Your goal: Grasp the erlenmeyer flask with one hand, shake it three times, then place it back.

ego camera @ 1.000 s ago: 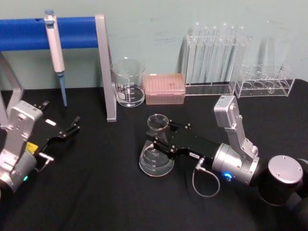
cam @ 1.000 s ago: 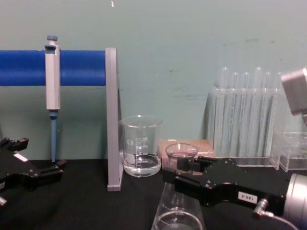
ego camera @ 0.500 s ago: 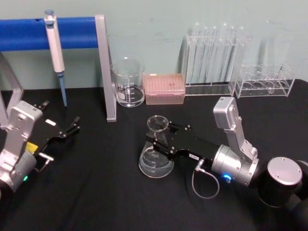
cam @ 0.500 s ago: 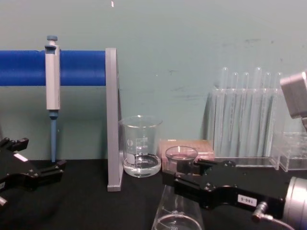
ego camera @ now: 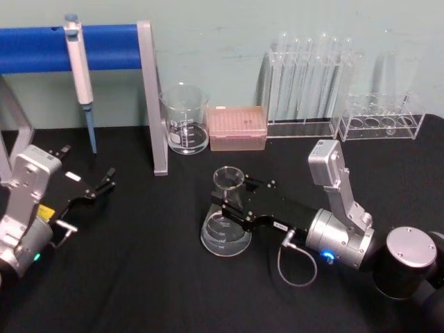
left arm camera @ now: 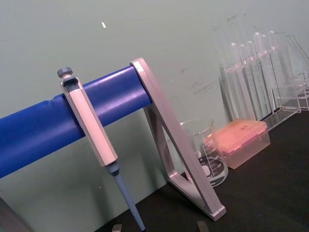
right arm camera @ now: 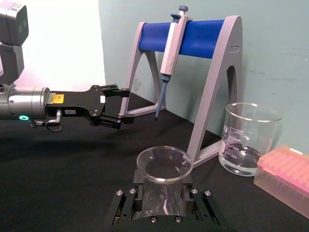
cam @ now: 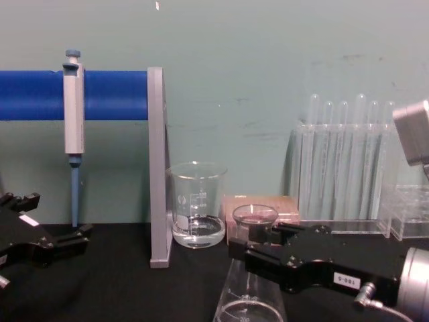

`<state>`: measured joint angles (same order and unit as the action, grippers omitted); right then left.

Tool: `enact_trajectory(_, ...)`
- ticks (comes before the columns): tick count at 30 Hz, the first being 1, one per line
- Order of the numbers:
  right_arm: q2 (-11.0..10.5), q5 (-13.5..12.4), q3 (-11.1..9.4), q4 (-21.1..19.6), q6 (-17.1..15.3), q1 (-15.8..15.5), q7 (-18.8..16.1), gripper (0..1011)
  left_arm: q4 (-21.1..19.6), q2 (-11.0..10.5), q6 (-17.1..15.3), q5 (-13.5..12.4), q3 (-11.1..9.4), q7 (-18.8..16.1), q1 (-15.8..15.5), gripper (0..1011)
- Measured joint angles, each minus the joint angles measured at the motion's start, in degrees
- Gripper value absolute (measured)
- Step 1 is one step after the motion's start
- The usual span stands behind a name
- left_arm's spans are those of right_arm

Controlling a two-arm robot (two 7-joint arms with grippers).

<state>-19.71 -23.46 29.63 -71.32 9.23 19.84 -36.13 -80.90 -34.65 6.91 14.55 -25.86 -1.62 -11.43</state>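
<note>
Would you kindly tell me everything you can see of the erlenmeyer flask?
The erlenmeyer flask is clear glass: a wide base, a cone with white graduation marks, a narrow neck, a rimmed mouth. It is upright, nearer the robot than the beaker. The right gripper is shut on its neck, below the rim. Whether its base rests on the black table is unclear.
</note>
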Motion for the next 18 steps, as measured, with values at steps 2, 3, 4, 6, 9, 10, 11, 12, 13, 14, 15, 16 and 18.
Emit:
enact_trajectory(2, 0.0, 0.0, 0.0, 0.0, 0.0, 0.0, 0.0, 449, 0.0, 0.0, 0.0, 0.0, 0.0, 0.0, 0.0, 1001)
enact_trajectory(3, 0.0, 0.0, 0.0, 0.0, 0.0, 0.0, 0.0, 450, 0.0, 0.0, 0.0, 0.0, 0.0, 0.0, 0.0, 1001)
enact_trajectory(4, 0.0, 0.0, 0.0, 0.0, 0.0, 0.0, 0.0, 449, 0.0, 0.0, 0.0, 0.0, 0.0, 0.0, 0.0, 1001)
enact_trajectory(6, 0.0, 0.0, 0.0, 0.0, 0.0, 0.0, 0.0, 449, 0.0, 0.0, 0.0, 0.0, 0.0, 0.0, 0.0, 1001)
enact_trajectory(9, 0.0, 0.0, 0.0, 0.0, -0.1, 0.0, 0.0, 449, 0.0, 0.0, 0.0, 0.0, 0.0, 0.0, 0.0, 1001)
enact_trajectory(10, 0.0, 0.0, 0.0, 0.1, -0.1, 0.1, 0.0, 449, 0.0, 0.0, 0.0, 0.0, 0.0, 0.0, 0.0, 1001)
enact_trajectory(11, 0.0, 0.0, 0.0, 0.1, -0.1, 0.1, 0.0, 449, 0.0, 0.0, 0.0, 0.0, 0.0, 0.0, 0.0, 1001)
enact_trajectory(12, 0.0, 0.0, 0.0, 0.1, -0.1, 0.1, 0.0, 449, 0.0, 0.0, 0.0, 0.0, 0.0, 0.0, 0.0, 1001)
enact_trajectory(13, 0.0, 0.0, 0.0, 0.1, -0.1, 0.1, 0.0, 451, 0.0, 0.0, 0.0, 0.0, 0.0, 0.0, 0.0, 1001)
enact_trajectory(14, 0.0, 0.0, 0.0, 0.1, -0.1, 0.1, 0.0, 451, 0.0, 0.0, 0.0, 0.0, 0.0, 0.0, 0.0, 1001)
enact_trajectory(15, 0.0, 0.0, 0.0, 0.1, -0.1, 0.1, -0.1, 468, 0.0, 0.0, 0.0, 0.0, 0.0, 0.0, 0.0, 1001)
enact_trajectory(16, 0.0, 0.0, 0.0, 0.1, -0.1, 0.1, -0.1, 482, 0.0, 0.0, 0.0, 0.0, 0.0, 0.0, 0.0, 1001)
enact_trajectory(18, 0.0, 0.1, 0.0, 0.1, -0.2, 0.1, -0.1, 561, 0.0, 0.0, 0.0, 0.0, 0.0, 0.0, 0.0, 1001)
